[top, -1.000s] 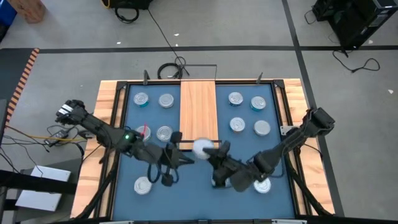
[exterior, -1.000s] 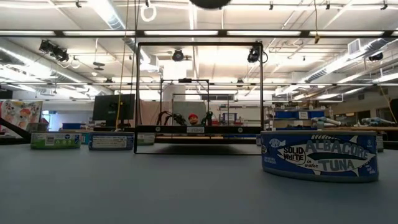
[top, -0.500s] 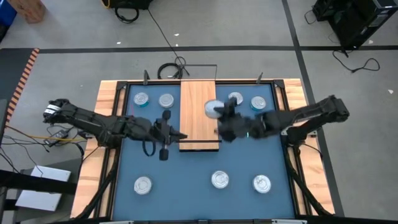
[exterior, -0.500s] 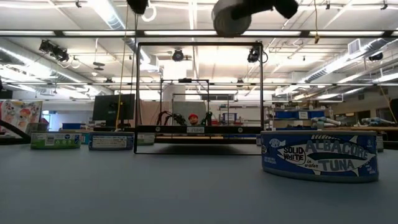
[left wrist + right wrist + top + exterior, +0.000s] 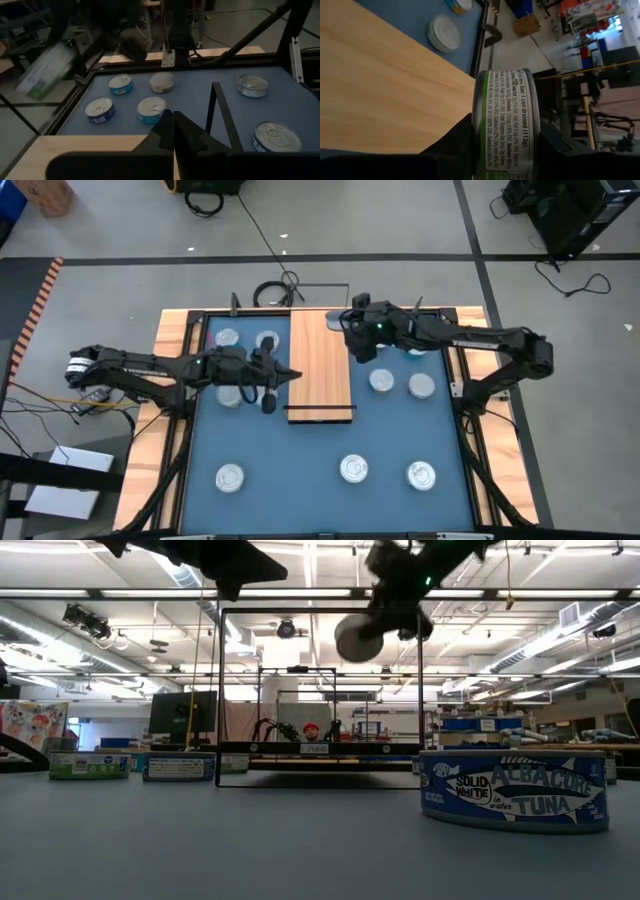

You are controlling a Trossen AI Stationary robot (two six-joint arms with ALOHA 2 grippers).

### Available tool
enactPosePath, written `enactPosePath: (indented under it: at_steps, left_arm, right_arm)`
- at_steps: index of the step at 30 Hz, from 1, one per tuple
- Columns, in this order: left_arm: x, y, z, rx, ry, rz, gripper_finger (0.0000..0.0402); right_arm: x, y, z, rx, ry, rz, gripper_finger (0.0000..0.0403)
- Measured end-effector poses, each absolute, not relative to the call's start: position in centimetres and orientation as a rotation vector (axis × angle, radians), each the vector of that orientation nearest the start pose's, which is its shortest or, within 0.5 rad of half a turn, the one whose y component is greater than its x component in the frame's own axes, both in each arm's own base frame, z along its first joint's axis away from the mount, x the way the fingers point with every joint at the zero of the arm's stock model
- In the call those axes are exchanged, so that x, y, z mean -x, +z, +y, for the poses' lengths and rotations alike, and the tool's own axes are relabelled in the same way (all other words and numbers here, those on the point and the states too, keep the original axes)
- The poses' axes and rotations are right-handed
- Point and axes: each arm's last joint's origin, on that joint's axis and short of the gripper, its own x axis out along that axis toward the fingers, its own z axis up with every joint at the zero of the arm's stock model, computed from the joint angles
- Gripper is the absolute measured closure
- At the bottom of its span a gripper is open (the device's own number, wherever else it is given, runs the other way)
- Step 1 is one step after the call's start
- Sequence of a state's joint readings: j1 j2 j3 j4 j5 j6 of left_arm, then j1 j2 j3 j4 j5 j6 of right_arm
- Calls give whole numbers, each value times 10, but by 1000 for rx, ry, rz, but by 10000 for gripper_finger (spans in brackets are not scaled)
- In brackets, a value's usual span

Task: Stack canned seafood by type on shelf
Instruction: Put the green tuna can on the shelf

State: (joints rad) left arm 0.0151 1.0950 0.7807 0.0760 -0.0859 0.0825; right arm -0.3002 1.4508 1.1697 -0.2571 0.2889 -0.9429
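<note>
The right gripper (image 5: 352, 330) holds a tin (image 5: 507, 125) clamped between its fingers above the far end of the shelf (image 5: 320, 375), the long wooden board that runs down the middle of the blue table (image 5: 300, 470). The right wrist view shows the tin gripped by its flat faces with its printed green-edged side turned to the camera, and the bare wood just beneath it, so the tin looks poised for setting down at that end, probably to start a stack of its kind. In the low view the same tin (image 5: 357, 637) hangs well above the board, tilted rather than flat.

The left gripper (image 5: 283, 373) waits at the board's left edge, its fingers together and holding nothing, which keeps it clear of the drop spot. Other tins (image 5: 381, 381) lie in loose groups on either side of the board, with three more (image 5: 353, 470) near the front of the table. No tin rests on the board, so the sorting appears barely begun. A tilted release could send the tin rolling off the wood.
</note>
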Motion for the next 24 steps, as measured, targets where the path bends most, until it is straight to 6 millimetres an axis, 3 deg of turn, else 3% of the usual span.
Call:
enactPosePath:
  at_steps: [9, 18, 24]
  left_arm:
    - [-244, 298, 20, -86, 81, 225, 401]
    - [-244, 300, 25, -90, 102, 207, 401]
    - [-244, 300, 28, -90, 114, 210, 401]
  right_arm:
    - [-310, 241, -146, 913, -246, 791, 265]
    - [-316, 197, -181, 864, -211, 810, 265]
    - [-320, 183, -188, 856, -206, 809, 265]
